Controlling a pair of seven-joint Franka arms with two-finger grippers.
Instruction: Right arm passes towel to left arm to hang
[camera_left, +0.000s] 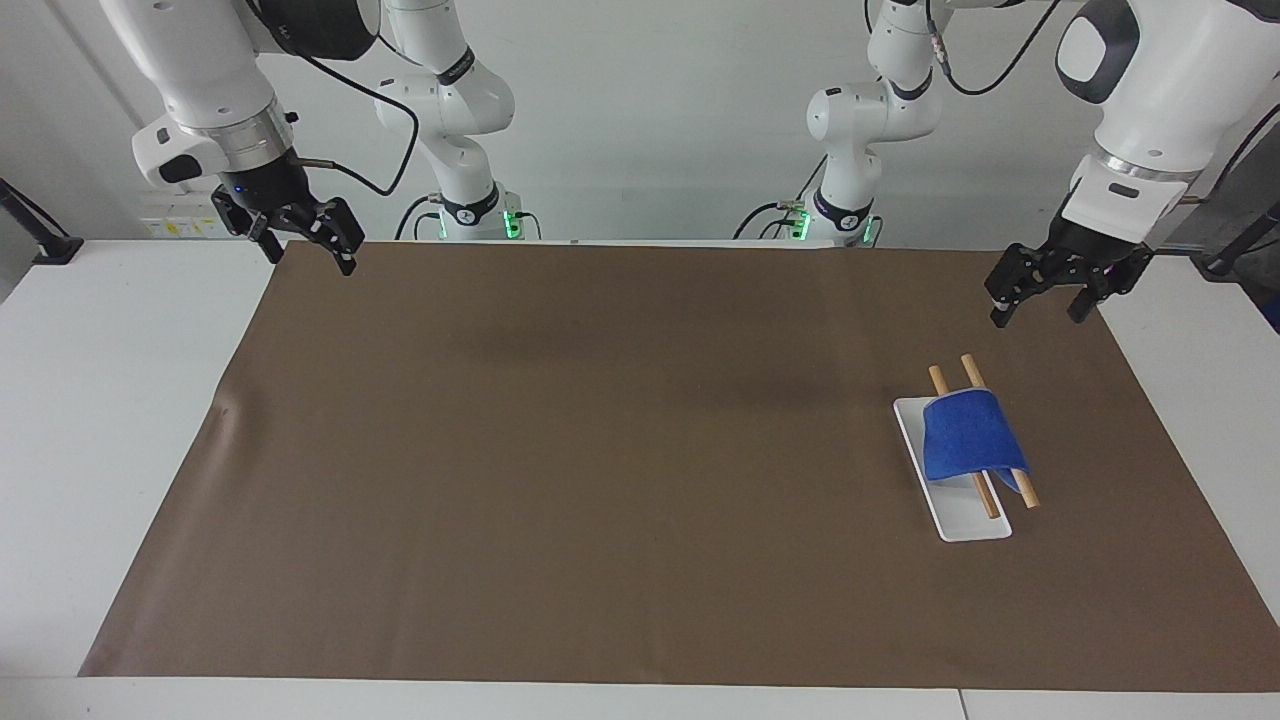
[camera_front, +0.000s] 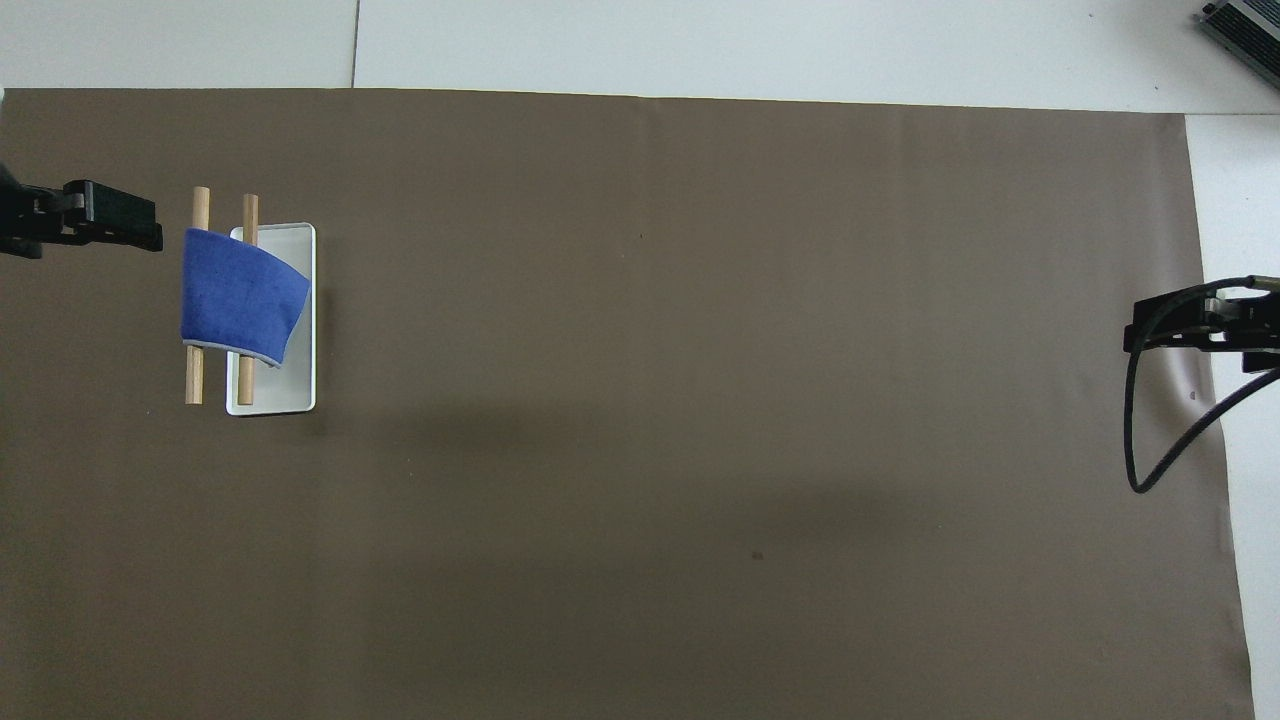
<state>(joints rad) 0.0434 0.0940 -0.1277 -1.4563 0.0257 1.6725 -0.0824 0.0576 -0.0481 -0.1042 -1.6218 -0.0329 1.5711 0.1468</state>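
Facing view: towel (camera_left: 968, 437) draped over two bars (camera_left: 982, 432), one on tray (camera_left: 962, 522), one beside it, toward left arm's end. Left gripper (camera_left: 1043, 302) over mat (camera_left: 600, 450), jaws apart, empty. Right gripper (camera_left: 307, 244) spread, empty.
Overhead view: towel (camera_front: 240, 297) clear of left gripper (camera_front: 110, 215); right gripper (camera_front: 1165, 330) over mat edge

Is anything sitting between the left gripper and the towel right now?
Nothing visible. The left gripper is open, up over the mat, and only bare mat lies between it and the towel, which is draped over the two wooden bars.

White jointed arms (camera_left: 215, 80), dark-grey caps, black cables, silver wrist rings.
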